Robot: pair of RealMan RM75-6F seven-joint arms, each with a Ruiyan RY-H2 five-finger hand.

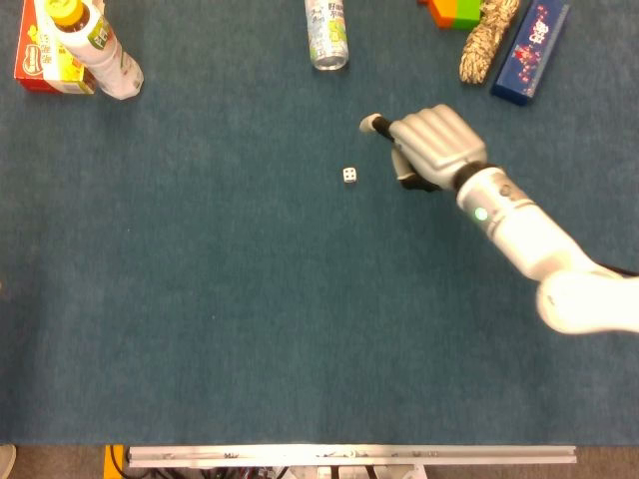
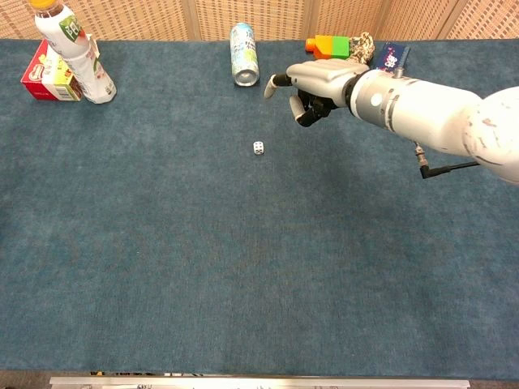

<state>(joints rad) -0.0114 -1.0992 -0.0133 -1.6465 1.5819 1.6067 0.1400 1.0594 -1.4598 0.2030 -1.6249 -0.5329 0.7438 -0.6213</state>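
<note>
**Dice sits alone mid-table, right hand hovering just beside it**

The dice (image 1: 349, 175) lies on the blue table cover (image 1: 250, 329), small and white, dark pips up, out in the open and well apart from everything along the far edge. Just to its right, the right hand (image 1: 431, 148) is over the cloth, back of the hand to the head camera, one finger (image 1: 372, 124) stretched out towards the left, the rest curled under. Nothing in its grasp, and it is not touching the dice.

The chest view shows what the head view cannot: from the front the hand (image 2: 318, 85) hangs clear above the cover, and the dark undersides of the curled fingers show with nothing between them. The dice (image 2: 258, 147) sits below and to the left of the fingertips, a clear gap between. This view also shows the woven screen (image 2: 243, 16) behind the table. Both views show the metal rail (image 1: 349, 456) at the near edge. The left hand appears in neither view.

Along the far edge, containers: a capped bottle (image 1: 92, 45) with a yellow lid stands upright against a red and yellow box (image 1: 36, 60) at far left; its contents cannot be made out. A drinks can (image 1: 327, 35) lies on its side far centre, closed as far as can be told. At far right lie an orange and green block (image 1: 454, 12), a bundle of rope (image 1: 487, 40) and a dark blue box (image 1: 529, 50), side by side.
</note>
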